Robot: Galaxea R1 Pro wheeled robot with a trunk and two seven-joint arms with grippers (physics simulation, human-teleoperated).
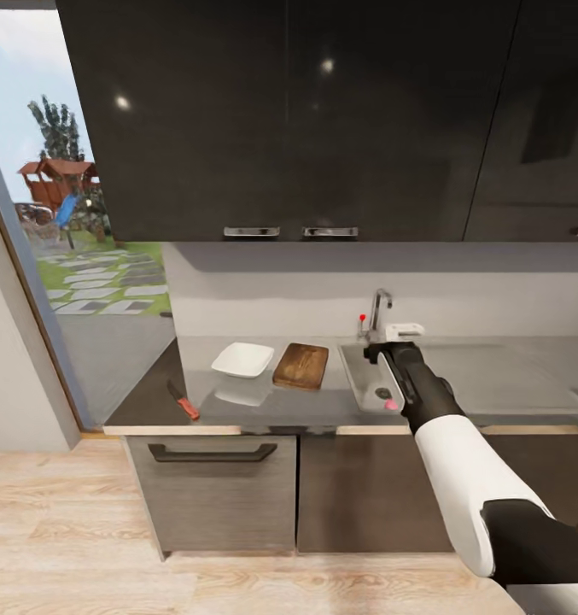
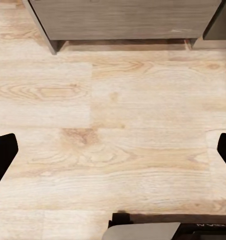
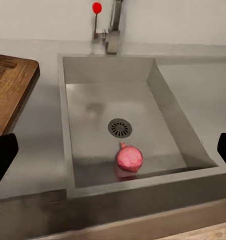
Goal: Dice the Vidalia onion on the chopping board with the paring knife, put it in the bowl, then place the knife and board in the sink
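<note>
The Vidalia onion (image 3: 129, 158) lies on the floor of the sink (image 3: 163, 105), just in front of the round drain (image 3: 120, 128) — here it renders pinkish-red rather than pale. In the head view a sliver of it (image 1: 392, 405) shows low in the basin, beside the right forearm. The tap (image 3: 113, 30) with its red knob (image 3: 96, 7) stands at the basin's back rim, at the top centre of the right wrist frame.

The right gripper (image 3: 113, 150) hangs over the sink with its dark fingertips (image 3: 2, 155) at the far edges of its wrist frame, spread wide and holding nothing; in the head view it sits right of centre, above the basin (image 1: 357, 376).

The chopping board (image 1: 301, 366) rests on the countertop (image 1: 152, 410) just left of the sink, the white bowl (image 1: 242, 359) just left of the board, and the paring knife (image 1: 183, 400) further left near the counter's front edge — red handle toward the edge.

The left gripper (image 2: 113, 155) faces pale wood floor (image 2: 113, 100) below the cabinet fronts (image 2: 123, 20), its fingers (image 2: 1, 157) likewise wide apart and empty.
</note>
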